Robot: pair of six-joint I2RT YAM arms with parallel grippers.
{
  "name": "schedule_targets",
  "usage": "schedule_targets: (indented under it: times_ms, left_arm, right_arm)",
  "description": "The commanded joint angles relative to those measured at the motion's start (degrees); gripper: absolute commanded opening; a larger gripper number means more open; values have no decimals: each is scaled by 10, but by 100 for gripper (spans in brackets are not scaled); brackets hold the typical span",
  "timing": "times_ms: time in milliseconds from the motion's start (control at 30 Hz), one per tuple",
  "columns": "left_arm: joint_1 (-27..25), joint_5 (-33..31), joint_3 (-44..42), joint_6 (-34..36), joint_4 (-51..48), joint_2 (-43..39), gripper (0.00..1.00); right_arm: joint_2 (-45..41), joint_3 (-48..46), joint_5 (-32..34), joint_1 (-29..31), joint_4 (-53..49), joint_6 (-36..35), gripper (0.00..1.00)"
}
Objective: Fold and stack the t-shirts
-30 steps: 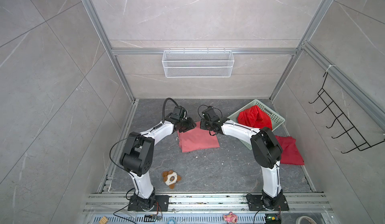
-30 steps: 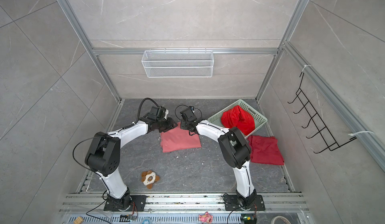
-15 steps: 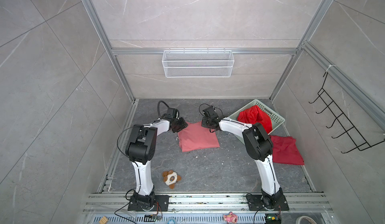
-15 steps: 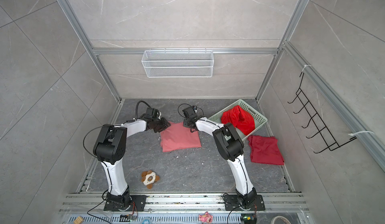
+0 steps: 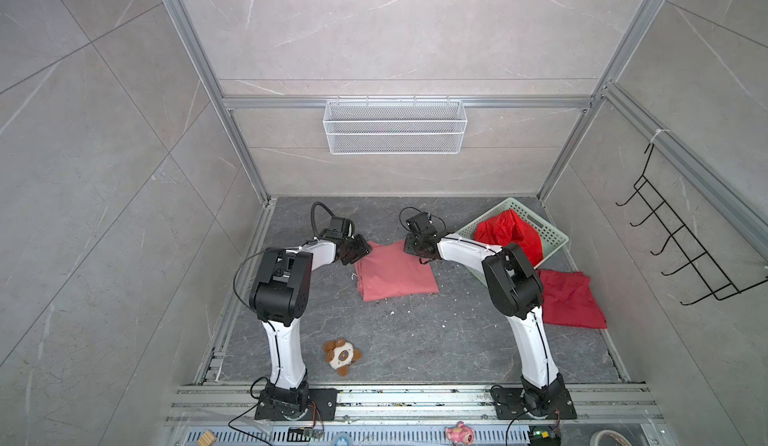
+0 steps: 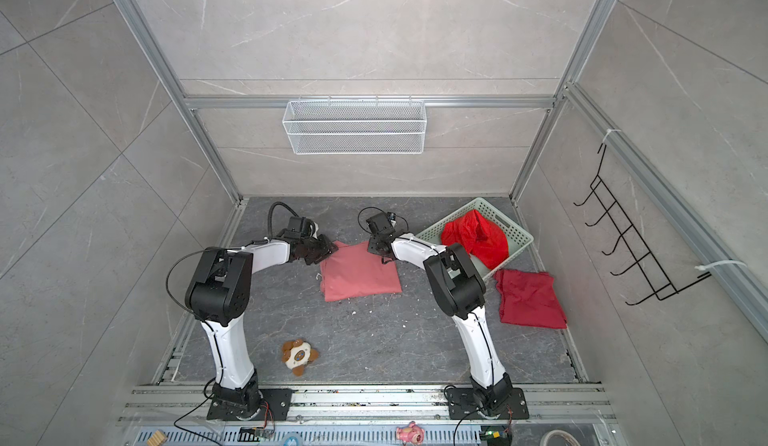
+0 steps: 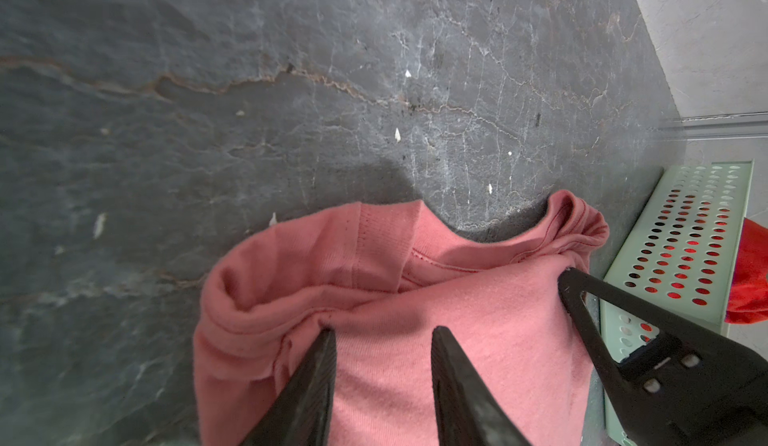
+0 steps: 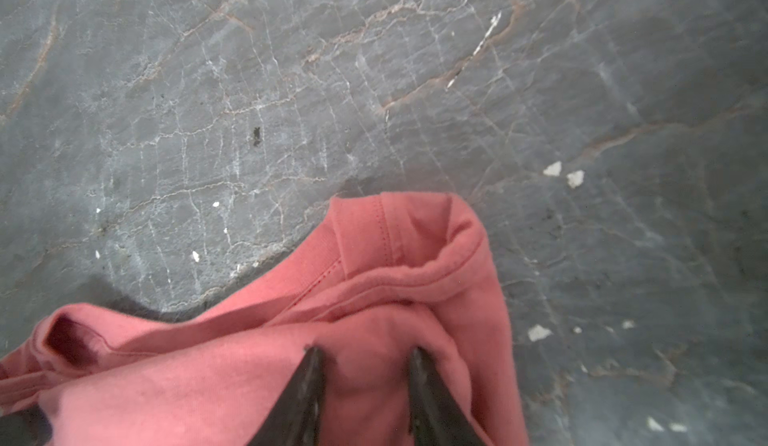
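While the left gripper (image 7: pixel 384 332) and right gripper (image 8: pixel 363 352) press parted fingers (image 7: pixel 311 381) onto the far corners of the folded salmon-pink t-shirt (image 5: pixel 395 273) lying between them, a shallow pinch could lift only the top layer and spoil the fold. The basket (image 5: pixel 544 224) holding the scarlet t-shirt (image 5: pixel 507 236) crowds the right arm (image 5: pixel 465 253).

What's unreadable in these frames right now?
Left pincer on salmon-pink cloth t-shirt: gripping or pressing unclear; left wrist view, cloth hides contact.
Right pincer: same, tips blurred.
Bright scarlet cloth shirt: lower part hidden by pale green perforated basket wall, both top views.
Whitish ring-shaped object: cut off by bottom edge, top views.
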Motion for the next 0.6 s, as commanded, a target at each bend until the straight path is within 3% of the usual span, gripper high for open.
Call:
schedule_targets:
  times_ms: [0,367,567]
  left_arm:
    - [3,-16,-22,-1,-35,-9,42]
    - [2,-29,-2,26,-67,-74,42]
    - [-43,-64,21,113,-119,-148,45]
  right_arm:
    - [-14,-30,29,-15,-61,-14,38]
    - [-176,-88,40,-20,-59,-122,42]
    - [-299,-160,5,-19,-42,-126,47]
